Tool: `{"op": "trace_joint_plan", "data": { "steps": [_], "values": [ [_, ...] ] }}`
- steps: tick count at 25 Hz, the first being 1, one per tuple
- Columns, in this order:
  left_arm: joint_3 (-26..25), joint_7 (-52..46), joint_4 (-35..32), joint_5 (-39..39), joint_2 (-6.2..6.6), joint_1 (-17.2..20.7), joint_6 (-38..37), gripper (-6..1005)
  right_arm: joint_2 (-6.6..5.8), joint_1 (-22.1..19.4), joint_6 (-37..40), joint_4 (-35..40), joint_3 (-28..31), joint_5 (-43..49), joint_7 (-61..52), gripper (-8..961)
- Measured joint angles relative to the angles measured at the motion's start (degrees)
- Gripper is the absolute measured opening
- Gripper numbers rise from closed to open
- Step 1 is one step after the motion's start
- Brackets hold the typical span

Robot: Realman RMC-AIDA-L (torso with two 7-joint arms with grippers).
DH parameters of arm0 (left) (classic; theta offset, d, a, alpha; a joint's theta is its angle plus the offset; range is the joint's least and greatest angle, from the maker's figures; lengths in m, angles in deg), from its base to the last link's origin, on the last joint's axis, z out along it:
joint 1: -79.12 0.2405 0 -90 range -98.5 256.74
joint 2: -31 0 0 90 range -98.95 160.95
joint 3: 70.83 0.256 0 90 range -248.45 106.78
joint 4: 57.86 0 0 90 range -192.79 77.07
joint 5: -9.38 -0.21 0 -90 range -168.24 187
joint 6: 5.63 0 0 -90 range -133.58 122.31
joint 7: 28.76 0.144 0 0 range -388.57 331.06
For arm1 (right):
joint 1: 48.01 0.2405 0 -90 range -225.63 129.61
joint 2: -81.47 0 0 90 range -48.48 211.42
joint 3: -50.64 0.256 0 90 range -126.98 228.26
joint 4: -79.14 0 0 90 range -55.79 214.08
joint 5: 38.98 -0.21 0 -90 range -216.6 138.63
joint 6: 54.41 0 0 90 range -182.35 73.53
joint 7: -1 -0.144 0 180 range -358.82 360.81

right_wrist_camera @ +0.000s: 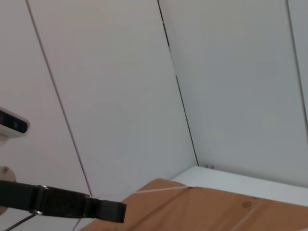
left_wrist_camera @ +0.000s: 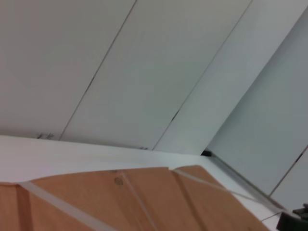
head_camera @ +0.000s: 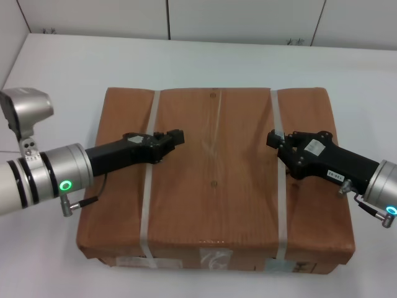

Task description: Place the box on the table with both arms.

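Note:
The box (head_camera: pixel 214 205), wrapped in brown paper, lies flat on the white table (head_camera: pixel 80 62). Two white straps (head_camera: pixel 146 211) bind it, and tape and labels (head_camera: pixel 214 257) show on its near side. My left gripper (head_camera: pixel 177 138) reaches over the box top from the left, across the left strap. My right gripper (head_camera: pixel 274 139) reaches over the top from the right, its tip at the right strap (head_camera: pixel 280 211). The left wrist view shows the box top (left_wrist_camera: pixel 144 202). The right wrist view shows the box (right_wrist_camera: pixel 216 211) and the left gripper (right_wrist_camera: pixel 96 208) farther off.
A white panelled wall (head_camera: pixel 248 18) stands behind the table's far edge. A silver-grey arm part (head_camera: pixel 25 108) sits at the far left. Bare tabletop shows to the left of the box and beyond it.

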Motion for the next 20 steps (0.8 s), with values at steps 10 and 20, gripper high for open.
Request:
{"op": "trace_joint_plan", "data": {
  "steps": [10,20],
  "values": [
    [0.50,1.84,0.04,-0.38,-1.12,-0.37,4.32,72,0.00,1.46,-6.51,-1.48,-0.14,0.82,-1.73,56],
    [0.54,3.01,0.14,-2.06,-2.18,-1.06,9.96,71,-0.01,3.36,-9.42,-3.15,-0.70,1.40,-2.28,57]
  ]
}}
